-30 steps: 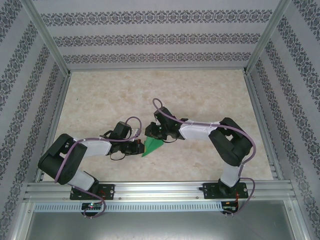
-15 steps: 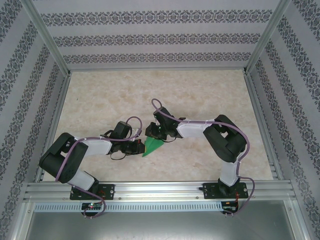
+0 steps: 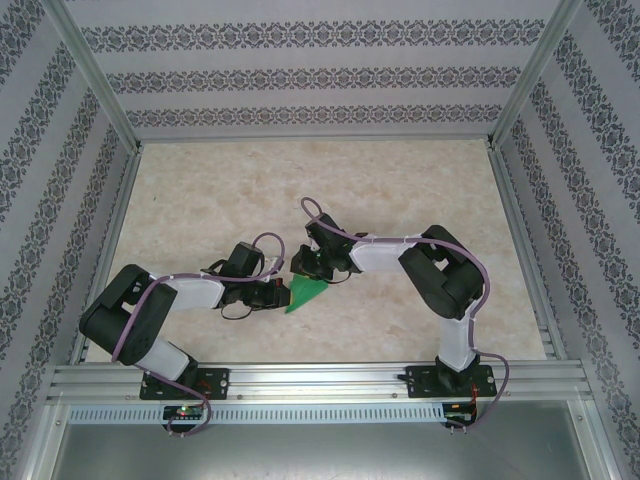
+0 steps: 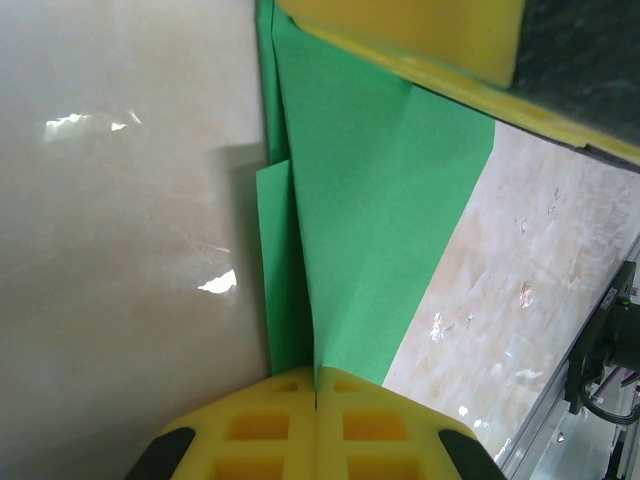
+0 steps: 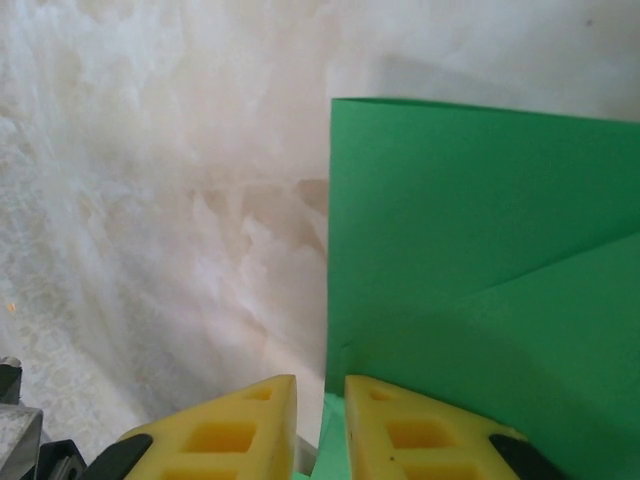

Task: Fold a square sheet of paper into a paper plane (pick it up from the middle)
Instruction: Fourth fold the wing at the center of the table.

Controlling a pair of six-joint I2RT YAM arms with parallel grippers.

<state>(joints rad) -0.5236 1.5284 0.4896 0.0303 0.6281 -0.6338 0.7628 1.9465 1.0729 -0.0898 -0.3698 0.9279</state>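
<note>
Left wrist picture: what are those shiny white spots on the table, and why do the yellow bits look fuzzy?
Left wrist view: the white spots are light glaring off the glossy table; the yellow fingers sit very close to the lens, so they blur. Right wrist view: a soft shadow darkens the green paper's lower part.

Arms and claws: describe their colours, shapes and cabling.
Both the left arm and right arm have bulky black joint housings, white link covers and a mauve cable looping along them. The left claw and right claw have yellow fingers moulded with square recesses, on black mounts.
</note>
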